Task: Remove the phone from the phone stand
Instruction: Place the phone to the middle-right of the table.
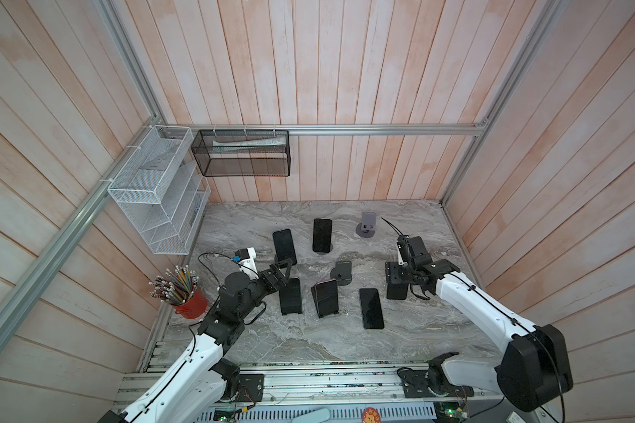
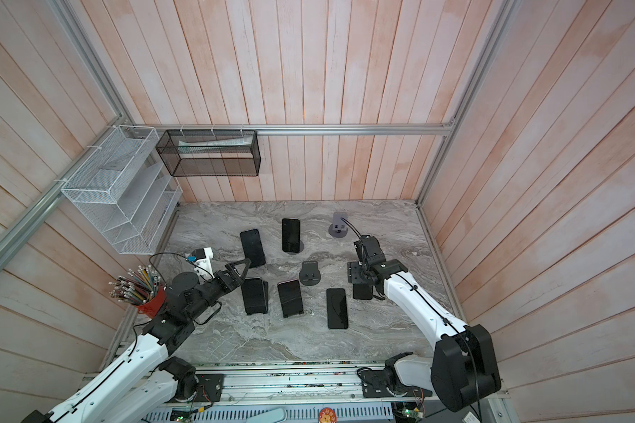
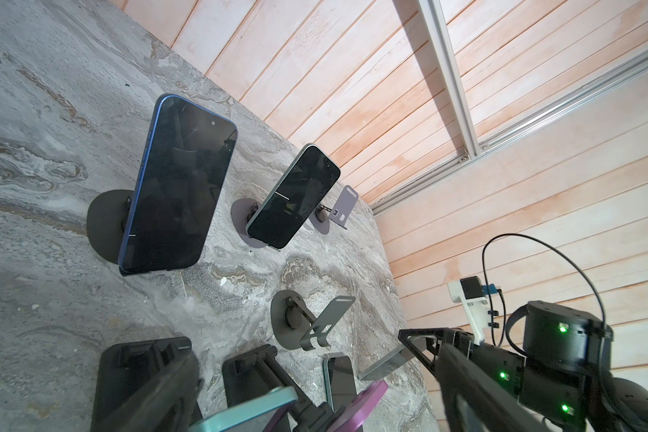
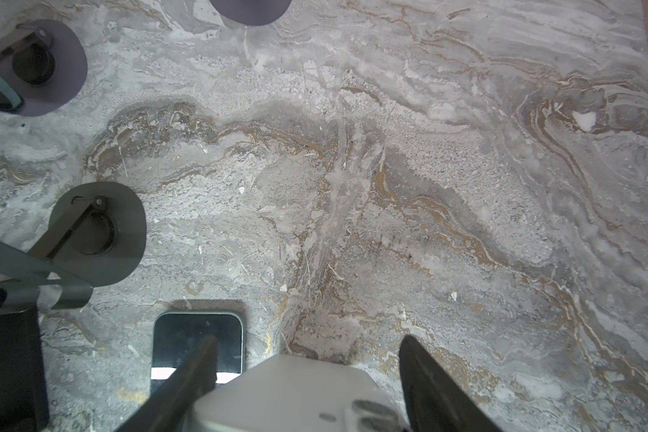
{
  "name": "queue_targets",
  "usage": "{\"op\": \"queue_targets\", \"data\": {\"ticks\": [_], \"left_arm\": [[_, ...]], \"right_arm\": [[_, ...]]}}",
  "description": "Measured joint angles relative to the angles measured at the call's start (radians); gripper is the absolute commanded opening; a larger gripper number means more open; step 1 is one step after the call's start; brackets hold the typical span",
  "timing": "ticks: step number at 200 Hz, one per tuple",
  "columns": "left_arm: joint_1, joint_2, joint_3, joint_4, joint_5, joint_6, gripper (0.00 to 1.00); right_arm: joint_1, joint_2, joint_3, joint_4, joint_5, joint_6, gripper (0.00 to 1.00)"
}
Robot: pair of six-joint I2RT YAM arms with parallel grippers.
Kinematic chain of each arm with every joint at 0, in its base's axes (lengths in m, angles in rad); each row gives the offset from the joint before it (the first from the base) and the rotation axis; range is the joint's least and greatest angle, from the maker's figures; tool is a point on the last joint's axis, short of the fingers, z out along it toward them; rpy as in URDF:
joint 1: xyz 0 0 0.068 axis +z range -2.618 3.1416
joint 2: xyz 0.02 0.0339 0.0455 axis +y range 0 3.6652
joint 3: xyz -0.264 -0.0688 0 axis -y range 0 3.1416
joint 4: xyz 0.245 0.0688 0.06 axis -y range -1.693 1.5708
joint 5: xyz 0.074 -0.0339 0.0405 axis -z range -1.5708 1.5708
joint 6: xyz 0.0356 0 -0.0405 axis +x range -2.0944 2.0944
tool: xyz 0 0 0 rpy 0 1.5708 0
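Left claw (image 1: 285, 266) gapes empty just beside the blue phone (image 1: 284, 247) propped on its round stand (image 3: 107, 224), right claw (image 4: 307, 359) closed on another phone; likely best: pinch phone's long edges, lift clear of the lip.

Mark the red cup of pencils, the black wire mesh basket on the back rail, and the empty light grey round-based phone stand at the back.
red cup of pencils (image 1: 191, 305), top view, on its red side wall.
black wire mesh basket (image 1: 242, 166), top view, front mesh.
empty light grey round-based phone stand (image 1: 368, 221), top view, upright back plate.
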Motion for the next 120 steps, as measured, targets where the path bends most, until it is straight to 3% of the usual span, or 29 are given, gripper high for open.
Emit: {"op": "queue_targets", "data": {"ticks": [120], "left_arm": [[0.002, 0.000, -0.013, 0.027, 0.013, -0.006, 1.00]], "right_arm": [[-0.027, 0.108, 0.002, 0.029, -0.046, -0.001, 0.67]]}}
